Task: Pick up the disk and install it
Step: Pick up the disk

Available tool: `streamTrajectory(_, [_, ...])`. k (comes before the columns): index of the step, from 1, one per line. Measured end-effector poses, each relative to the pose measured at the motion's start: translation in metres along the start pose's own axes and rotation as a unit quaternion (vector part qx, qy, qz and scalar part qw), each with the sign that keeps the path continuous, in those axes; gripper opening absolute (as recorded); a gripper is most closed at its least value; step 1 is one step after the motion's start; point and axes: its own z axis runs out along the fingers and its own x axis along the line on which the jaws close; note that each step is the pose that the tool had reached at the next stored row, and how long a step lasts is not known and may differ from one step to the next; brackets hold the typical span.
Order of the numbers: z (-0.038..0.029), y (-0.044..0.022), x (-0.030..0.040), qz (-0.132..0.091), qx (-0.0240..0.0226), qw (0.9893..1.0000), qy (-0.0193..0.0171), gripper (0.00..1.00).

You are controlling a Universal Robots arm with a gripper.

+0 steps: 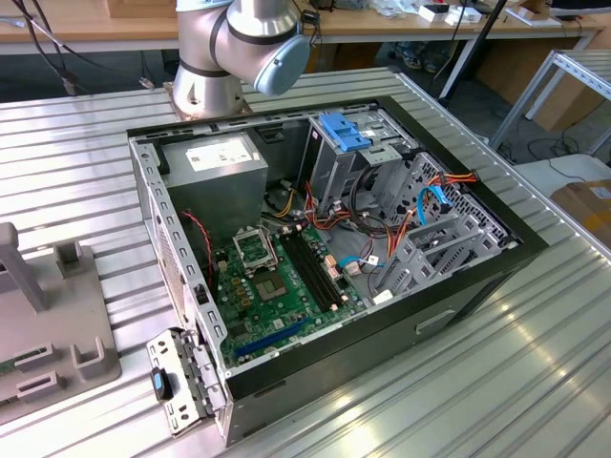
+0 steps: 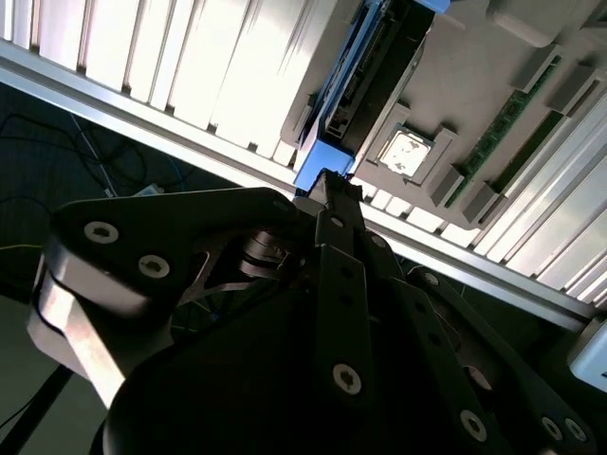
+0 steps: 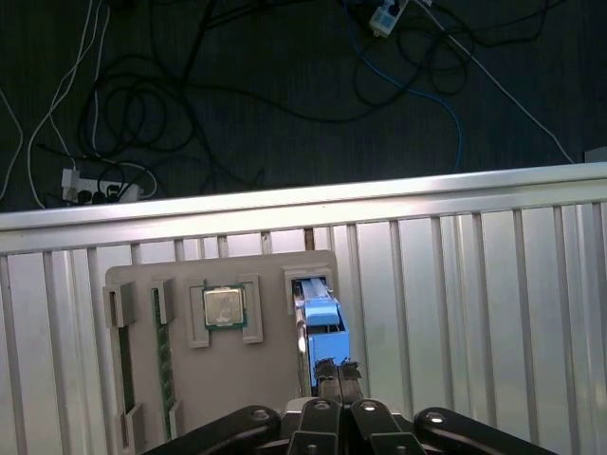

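Ribbed aluminium table [image 1: 535, 382] carries an open black computer case [image 1: 458, 286]; at the case's nine o'clock in the exterior view sits a pale grey plastic parts tray [image 1: 57, 343]. In both wrist views the disk [image 3: 321, 318], a grey drive in a bright blue frame, stands on edge in a tray slot beside a square processor chip [image 3: 224, 307]. The black claw [image 3: 336, 372] hangs over the tray, clenched and empty. The disk lies at its twelve o'clock, its long axis in line with the claw's reach.
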Motion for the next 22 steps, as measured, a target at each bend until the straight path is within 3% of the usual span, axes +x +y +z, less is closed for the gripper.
streamTrajectory(10, [0.0014,-0.0003,0.0,0.0,0.0,1.0,0.0,0.12])
streamTrajectory(11, [0.0014,-0.0003,0.0,0.0,0.0,1.0,0.0,0.24])
streamTrajectory(13, [0.0014,-0.0003,0.0,0.0,0.0,1.0,0.0,0.36])
streamTrajectory(15, [0.0016,-0.0003,0.0,0.0,0.0,1.0,0.0,0.54])
streamTrajectory(22, [0.0182,-0.0002,0.0005,0.0,0.0,1.0,-0.0001,0.54])
